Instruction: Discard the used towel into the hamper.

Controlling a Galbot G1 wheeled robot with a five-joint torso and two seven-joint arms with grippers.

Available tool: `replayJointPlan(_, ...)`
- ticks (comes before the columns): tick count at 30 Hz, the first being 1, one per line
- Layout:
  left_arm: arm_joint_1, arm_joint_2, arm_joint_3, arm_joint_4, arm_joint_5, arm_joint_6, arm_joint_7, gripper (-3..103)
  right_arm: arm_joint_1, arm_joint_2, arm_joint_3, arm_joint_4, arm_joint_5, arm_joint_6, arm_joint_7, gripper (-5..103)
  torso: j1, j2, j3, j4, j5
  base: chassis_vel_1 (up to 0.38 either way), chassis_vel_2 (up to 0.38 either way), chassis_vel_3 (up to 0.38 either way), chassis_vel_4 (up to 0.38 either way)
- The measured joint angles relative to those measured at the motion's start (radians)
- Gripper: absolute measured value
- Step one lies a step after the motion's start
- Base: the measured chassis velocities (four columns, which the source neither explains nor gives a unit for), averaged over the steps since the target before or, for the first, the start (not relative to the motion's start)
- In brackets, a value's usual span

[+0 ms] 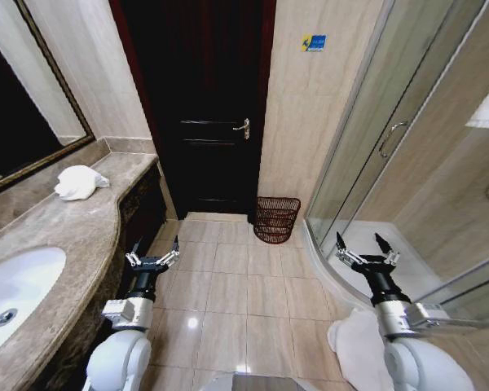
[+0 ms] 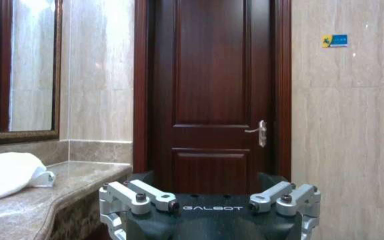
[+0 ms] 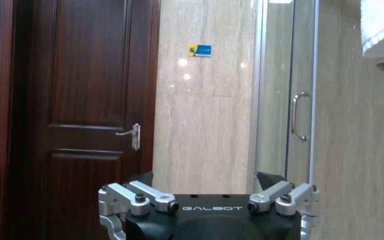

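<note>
One tall dark panelled wooden door [image 1: 208, 106] closes off the far end of the room, smooth and glossy, with a single silver lever handle [image 1: 243, 127] on its right edge. To its right stands one curved glass shower enclosure [image 1: 391, 138] with a slim metal pull handle, and the floor [image 1: 228, 293] between is laid in square beige tiles that shine under the light. Along the robot's left runs one long mottled brown stone desk [image 1: 73, 236] with a rounded front edge, one white oval basin [image 1: 16, 293] sunk into it and one dark-framed mirror [image 1: 24, 90] on the wall above. One crumpled white cloth towel [image 1: 77, 182], soft and bunched into a lump, lies on the far end of that desk, near the wall. One small round dark reddish-brown openwork basket, the hamper [image 1: 275, 219], stands on the floor against the beige wall, just right of the door, tapering slightly toward its base. Two arms are raised low in front of the robot: the left end effector [image 1: 152, 255] sits just beside the desk's edge, its metal fingers spread wide and holding nothing; the right end effector [image 1: 364, 248] hangs near the shower's curved sill, likewise spread wide and empty. One small blue and yellow sticker [image 1: 314, 42] is stuck high on the wall.
</note>
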Motion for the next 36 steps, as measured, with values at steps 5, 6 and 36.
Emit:
replayJointPlan(5,-0.001,0.006,-0.007,-0.001,-0.002,0.001,-0.002,100,0.006,-0.002,0.001,0.0,0.015,-0.009,0.002,100,0.0,0.0,0.0,0.0,0.0,-0.021,0.053,0.042,-0.035)
replayJointPlan(6,0.0,0.006,-0.008,-0.003,-0.004,0.002,-0.002,100,0.008,-0.003,0.0,-0.001,0.016,-0.011,0.002,100,0.0,0.0,0.0,0.0001,0.0,-0.006,0.061,0.05,0.0)
replayJointPlan(36,-0.013,0.012,-0.012,0.012,-0.019,0.001,-0.007,100,0.059,-0.029,-0.018,-0.028,0.013,-0.045,0.004,100,0.0,0.0,0.0,0.0001,0.0,-0.016,0.041,0.044,-0.014)
